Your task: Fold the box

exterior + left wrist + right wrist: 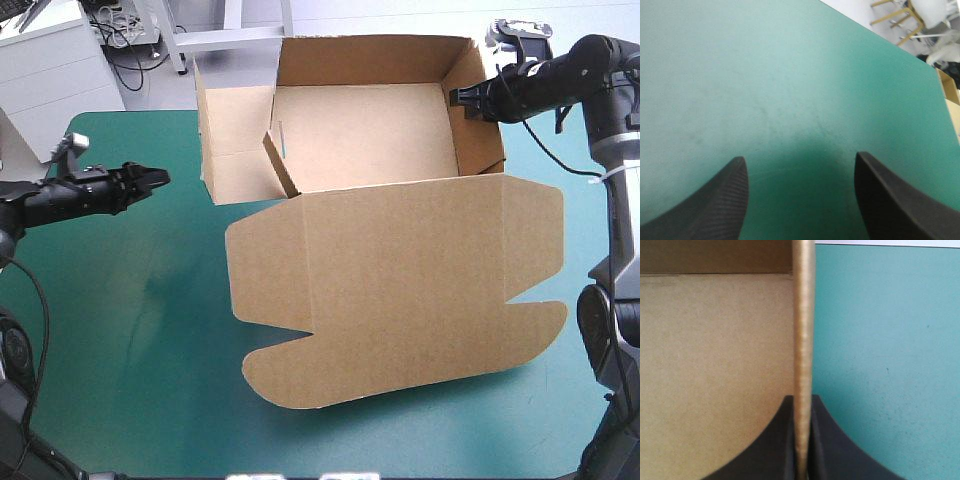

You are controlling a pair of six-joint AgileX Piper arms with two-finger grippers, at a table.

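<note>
The left gripper (pixel 158 178) is to the left of the box (pixel 360 135), well apart from it. Its black fingers (pixel 720 200) are spread wide over bare teal-green cover (pixel 130 330) with nothing between them, and it is moving quickly, ready for the box's left side. There the left wall (pixel 212 140) is seen leaning outward, and a narrow flap (pixel 282 165) stands tilted inside the tray, not tucked, so that side is judged unfinished. The box is set toward the table's far edge as an open tray, with its lid (pixel 400 290) folded open above the cover on the box's near side. At the box's right wall (pixel 803 330), the right gripper (pixel 465 100) is pinched onto the board's edge, one finger inside the box and one outside. This is presumably so that the wall is held upright and the box steadied.
</note>
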